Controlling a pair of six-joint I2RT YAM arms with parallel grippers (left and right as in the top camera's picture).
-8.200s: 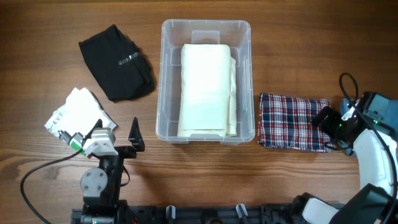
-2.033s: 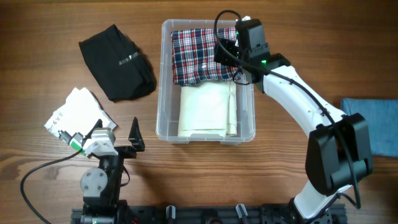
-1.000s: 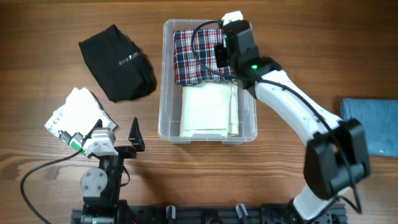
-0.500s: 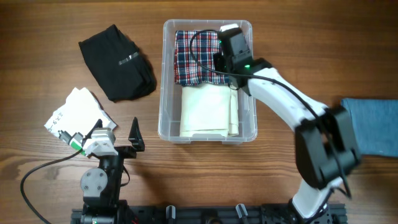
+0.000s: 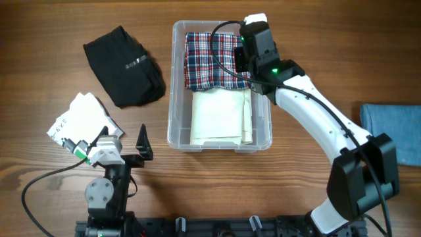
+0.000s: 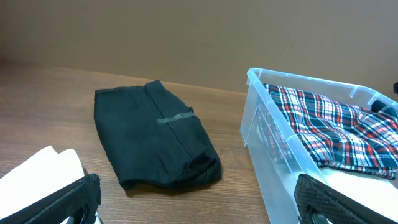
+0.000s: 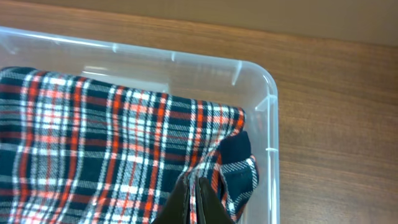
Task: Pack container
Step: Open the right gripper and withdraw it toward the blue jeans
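Plaid cloth [image 5: 209, 60] in bin [image 5: 172, 99] — R claw [image 7: 193, 182] closed on its rt edge

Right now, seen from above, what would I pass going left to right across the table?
White paper packet → black folded cloth → clear container with plaid cloth inside → blue cloth at the right edge.

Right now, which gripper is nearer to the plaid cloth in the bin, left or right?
Right. The right gripper is in the bin, at its far end, jaws shut on the plaid cloth. The left gripper rests open outside it, off its near left corner.
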